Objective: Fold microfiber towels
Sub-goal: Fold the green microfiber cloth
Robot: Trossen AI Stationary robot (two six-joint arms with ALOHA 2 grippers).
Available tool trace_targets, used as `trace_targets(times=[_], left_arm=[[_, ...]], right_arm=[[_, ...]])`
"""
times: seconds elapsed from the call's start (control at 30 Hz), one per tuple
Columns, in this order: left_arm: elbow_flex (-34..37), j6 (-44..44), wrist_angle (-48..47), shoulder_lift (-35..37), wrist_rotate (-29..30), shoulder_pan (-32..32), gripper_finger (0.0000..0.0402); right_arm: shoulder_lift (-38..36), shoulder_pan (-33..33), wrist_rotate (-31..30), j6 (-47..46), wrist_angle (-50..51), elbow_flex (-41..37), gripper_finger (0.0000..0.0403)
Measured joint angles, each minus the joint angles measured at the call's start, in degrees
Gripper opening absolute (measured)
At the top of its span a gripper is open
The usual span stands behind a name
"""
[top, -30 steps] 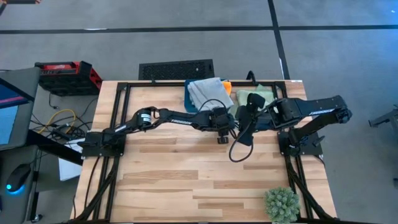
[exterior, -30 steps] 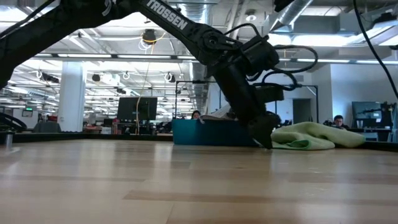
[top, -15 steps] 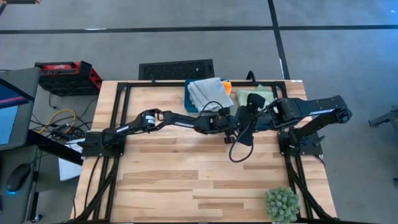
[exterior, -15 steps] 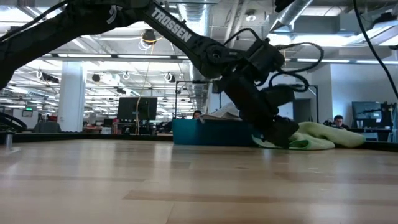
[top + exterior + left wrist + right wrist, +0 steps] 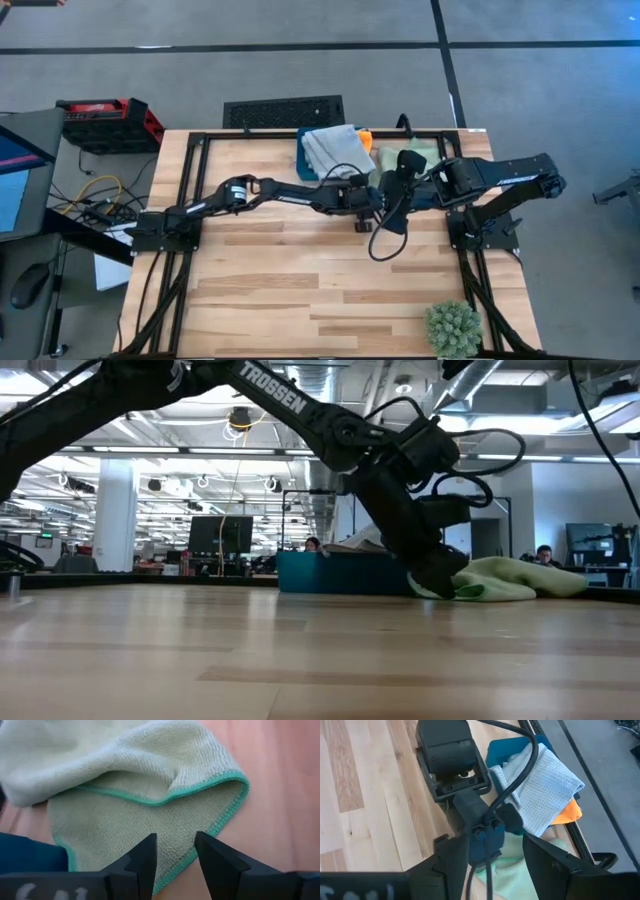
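Microfiber towels lay bunched at the far edge of the wooden desk (image 5: 300,270), near its right corner. The light green towel (image 5: 150,780), trimmed with a teal hem, sat crumpled on the bare wood just beside a dark teal box (image 5: 305,160), and one rounded corner of it spread flat toward the middle of the desk. A pale blue-grey towel (image 5: 332,148) was draped over the box, with a sliver of the orange towel (image 5: 568,812) showing from under it.

The left arm reached across from its own side, its left gripper (image 5: 173,852) down at desk level over the green towel's edge. Seen from the wrist, the two dark fingers (image 5: 142,857) stood apart, straddling the hemmed corner without closing on it. From table height the gripper's tip sat at the near end of the green heap, though actual contact could not be made out.

The right gripper (image 5: 487,852) hung above the far right part of the desk, its fingers apart and holding nothing, looking down on the left arm's wrist, the cables and the towels.

A spiky green plant ball (image 5: 453,328) stood at the near right corner of the desk, well apart from the cloths.
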State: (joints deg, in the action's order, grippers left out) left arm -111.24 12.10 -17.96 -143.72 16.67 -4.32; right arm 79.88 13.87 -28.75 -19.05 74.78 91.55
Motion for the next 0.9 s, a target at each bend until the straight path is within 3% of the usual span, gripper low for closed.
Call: trace_targets(times=[0.47,0.9], left_arm=[[-0.4,-2.8,-17.1,1.0,-2.2,5.9,0.0135],[-0.9,-12.8,-32.7,2.3,-1.3,12.1,0.0134]], right_arm=[[0.0,0.5,0.4,0.0,0.3,0.0,0.0210],[0.0,8.5,0.5,-4.0,1.5,0.0,0.0210]])
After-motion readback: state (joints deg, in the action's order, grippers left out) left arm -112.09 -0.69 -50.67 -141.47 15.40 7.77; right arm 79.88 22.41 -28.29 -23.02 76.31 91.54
